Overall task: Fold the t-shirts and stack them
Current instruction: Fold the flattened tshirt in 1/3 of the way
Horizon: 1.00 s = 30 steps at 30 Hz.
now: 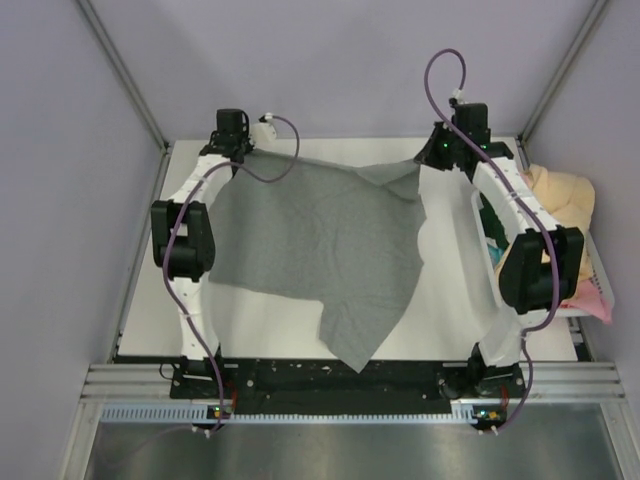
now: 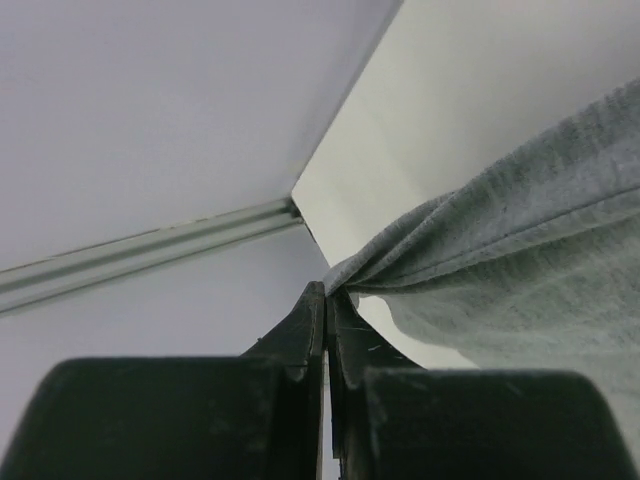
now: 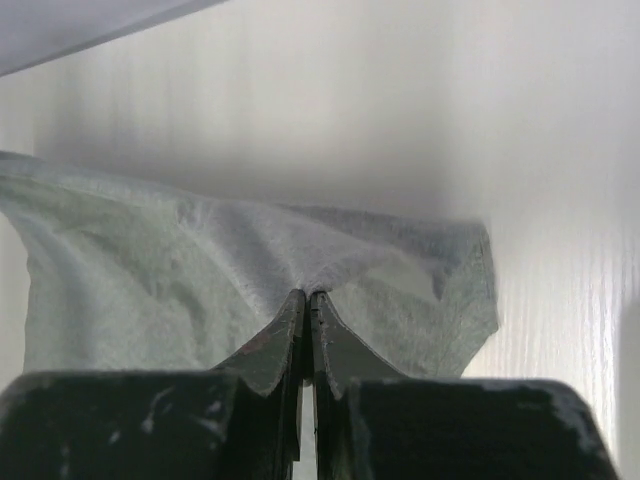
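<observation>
In the overhead view, the left gripper [image 1: 236, 152] sits at the far left corner of the grey t-shirt [image 1: 320, 240], but its fingers are too small there to judge. The left wrist view settles it: the left gripper [image 2: 327, 290] is clamped on a bunched corner of the grey t-shirt [image 2: 520, 250], and the cloth pulls away from it in taut folds. From above, the shirt spreads over the white table [image 1: 450, 310], one point reaching past its near edge. At the shirt's far right corner is the right gripper [image 1: 438, 156]. In the right wrist view this gripper [image 3: 305, 297] is pinched on a fold of the shirt [image 3: 200, 260]. Only the overhead view shows a pale yellow shirt [image 1: 565, 195] and a pink shirt [image 1: 597, 293], right of the grey one.
</observation>
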Each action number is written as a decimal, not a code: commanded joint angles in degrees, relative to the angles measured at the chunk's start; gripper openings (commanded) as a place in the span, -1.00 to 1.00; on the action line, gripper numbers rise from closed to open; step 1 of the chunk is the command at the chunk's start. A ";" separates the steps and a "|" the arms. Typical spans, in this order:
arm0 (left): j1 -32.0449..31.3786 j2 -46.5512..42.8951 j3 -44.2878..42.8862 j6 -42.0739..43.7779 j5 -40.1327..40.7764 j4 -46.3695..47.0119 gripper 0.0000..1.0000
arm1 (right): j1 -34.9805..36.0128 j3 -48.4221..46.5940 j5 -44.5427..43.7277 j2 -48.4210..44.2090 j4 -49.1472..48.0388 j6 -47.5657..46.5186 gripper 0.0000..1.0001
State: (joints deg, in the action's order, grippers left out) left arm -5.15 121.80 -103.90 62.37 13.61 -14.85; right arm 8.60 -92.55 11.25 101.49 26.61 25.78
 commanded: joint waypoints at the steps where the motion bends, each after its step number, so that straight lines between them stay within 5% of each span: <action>1: -0.39 2.13 -1.58 1.18 1.08 4.57 -1.00 | -0.43 0.96 0.79 0.99 1.43 1.11 -1.00; 12: -0.39 -3.41 10.82 4.33 -4.11 -0.60 -1.00 | 0.89 19.50 6.05 -9.64 -1.29 1.64 -1.00; 19: -0.13 -3.50 11.70 7.59 -4.38 -12.03 -1.00 | 2.21 25.84 5.46 -13.33 -2.53 1.73 -1.00; 30: 2.24 -1.13 6.52 8.82 -1.22 -14.42 -1.00 | 1.95 27.25 4.40 -14.83 -2.18 0.59 -1.00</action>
State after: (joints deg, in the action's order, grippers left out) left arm -4.73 122.21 -93.08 70.50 10.68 -28.23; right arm 10.39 -64.88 16.38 89.25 25.96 27.07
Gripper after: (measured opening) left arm 0.009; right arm 0.009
